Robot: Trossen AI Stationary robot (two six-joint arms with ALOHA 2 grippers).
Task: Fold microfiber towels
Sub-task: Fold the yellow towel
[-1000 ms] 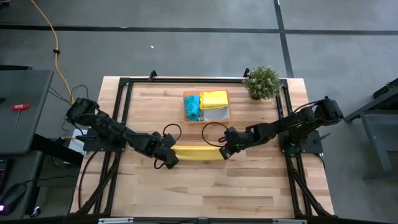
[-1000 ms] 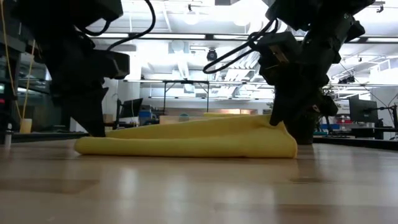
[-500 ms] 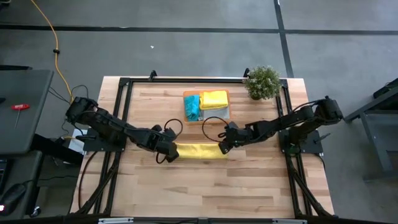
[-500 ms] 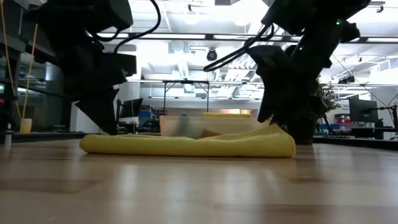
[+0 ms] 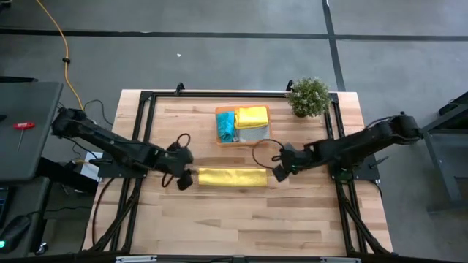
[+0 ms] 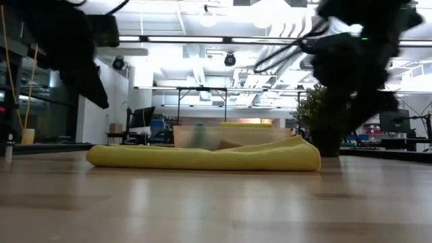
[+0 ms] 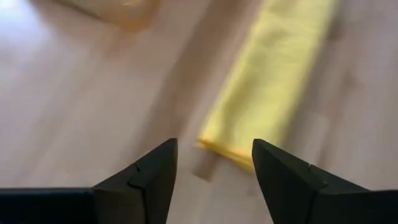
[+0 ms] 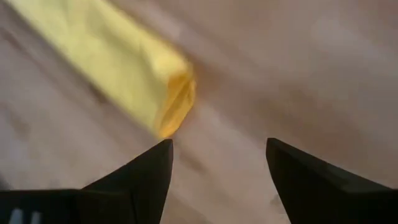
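The yellow towel lies in front of me as a long, narrow folded band, flat on the wooden table near its middle, just in front of the orange tray. Its right end shows stacked layers with an open fold. My left gripper sits just off the band's left end, fingers spread, holding nothing. My right gripper hangs just off the right end, fingers also spread and empty. Three more folded towels, teal, yellow and grey, rest in the tray.
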